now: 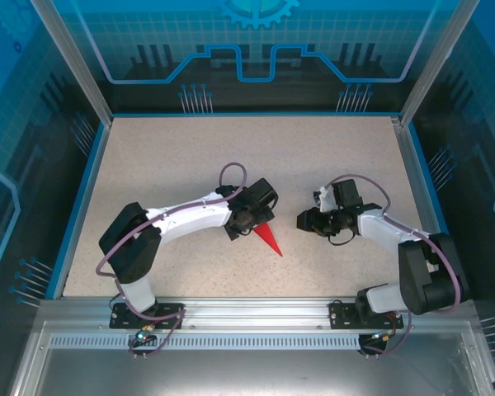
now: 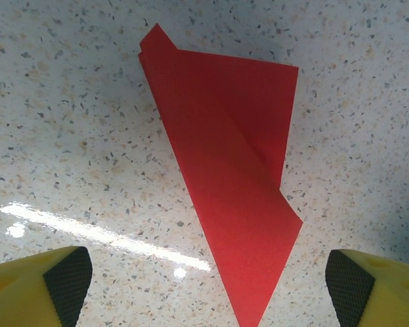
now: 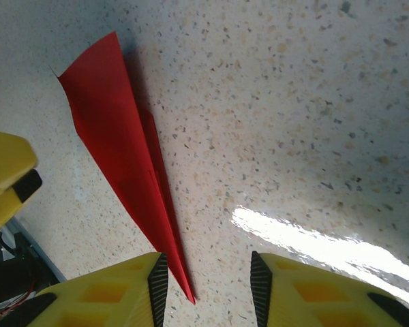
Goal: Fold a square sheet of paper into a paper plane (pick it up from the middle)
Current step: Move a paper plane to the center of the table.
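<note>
Below the left gripper [image 2: 208,283], spread wide and empty: paper plane [image 2: 225,170] flat on table [image 2: 68,136], nose toward 5 o'clock. Likely next: descend centred, pinch mid-ridge lightly. Park right gripper [image 3: 208,289], half open and empty, at 3 o'clock.

Seen from above, the left gripper [image 1: 247,223] covers the wide rear end of the paper plane [image 1: 270,241], so its folds there are hidden. In the left wrist view the bottom edge cuts off the plane's sharp tip, and the corners crop the yellow fingers [image 2: 37,293] to their pad ends. In the right wrist view a yellow shape [image 3: 7,174], possibly the other arm's finger, is cropped at the left edge. The right gripper [image 1: 308,221] is too small from above to judge its jaw gap.
</note>
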